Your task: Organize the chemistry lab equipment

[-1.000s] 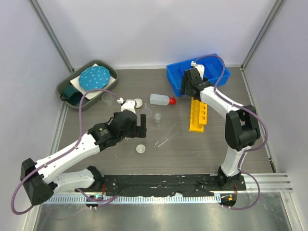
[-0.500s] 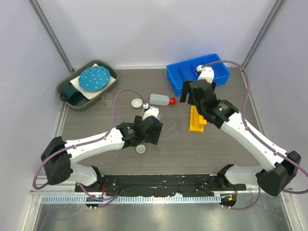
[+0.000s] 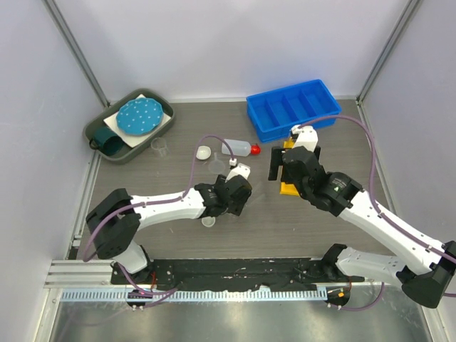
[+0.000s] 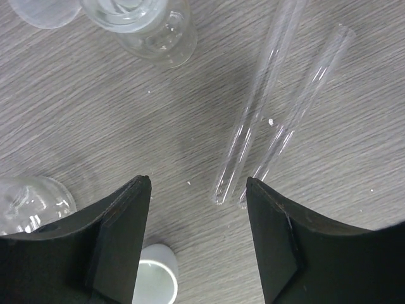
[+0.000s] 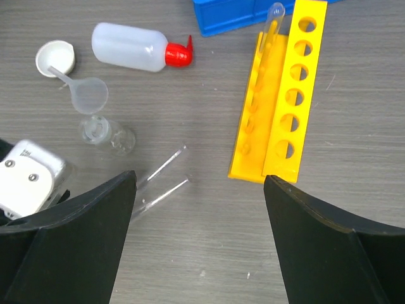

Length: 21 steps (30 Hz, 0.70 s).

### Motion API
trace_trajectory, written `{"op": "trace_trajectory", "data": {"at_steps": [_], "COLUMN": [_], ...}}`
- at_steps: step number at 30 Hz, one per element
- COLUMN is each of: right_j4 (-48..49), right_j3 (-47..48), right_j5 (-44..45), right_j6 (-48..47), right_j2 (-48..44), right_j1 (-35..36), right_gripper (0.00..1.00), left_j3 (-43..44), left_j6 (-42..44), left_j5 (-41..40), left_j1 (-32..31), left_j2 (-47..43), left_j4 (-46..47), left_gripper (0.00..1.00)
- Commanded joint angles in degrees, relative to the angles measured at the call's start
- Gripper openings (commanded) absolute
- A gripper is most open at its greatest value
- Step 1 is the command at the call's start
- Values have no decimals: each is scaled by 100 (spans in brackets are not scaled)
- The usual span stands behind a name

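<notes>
Two clear glass tubes (image 4: 259, 107) lie side by side on the table, their near ends just ahead of my open left gripper (image 4: 196, 190), which holds nothing. A small white dish (image 4: 155, 278) sits under its left finger, with a glass flask (image 4: 155, 31) beyond. My right gripper (image 5: 199, 183) hangs open and empty over bare table between the tubes (image 5: 161, 168) and the yellow rack (image 5: 281, 95). One tube (image 5: 269, 25) stands at the rack's far end. The red-capped bottle (image 5: 133, 47) lies on its side near a funnel (image 5: 88, 94) and a white dish (image 5: 56, 57).
The blue divided bin (image 3: 292, 107) stands at the back right. A dark green tray (image 3: 128, 122) with the dotted teal disc is at the back left, a small beaker (image 3: 159, 146) beside it. Another glass vessel (image 4: 28, 202) sits left of my left finger.
My left arm has swung right and nearer, over the tubes, and its jaws have narrowed. My right arm has drawn back from the blue bin to above the rack.
</notes>
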Motion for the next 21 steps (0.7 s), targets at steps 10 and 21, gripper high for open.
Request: {"op": "trace_trajectory", "data": {"at_steps": [10,21], "right_j4": [-10,69], "right_j3": [-221,-291], "right_j5": [-45,-71], "right_j6": [125,134], "right_j2": [-227,-156], "right_j1": [124,142], "right_gripper": [88,88], "left_j3": [464,376], "left_j6": [359,438], "left_j5": [-76,126], "left_j1": [-24,-15], "left_j2": [848,1121], "left_j4": [745,991], "left_gripper": [55,49]}}
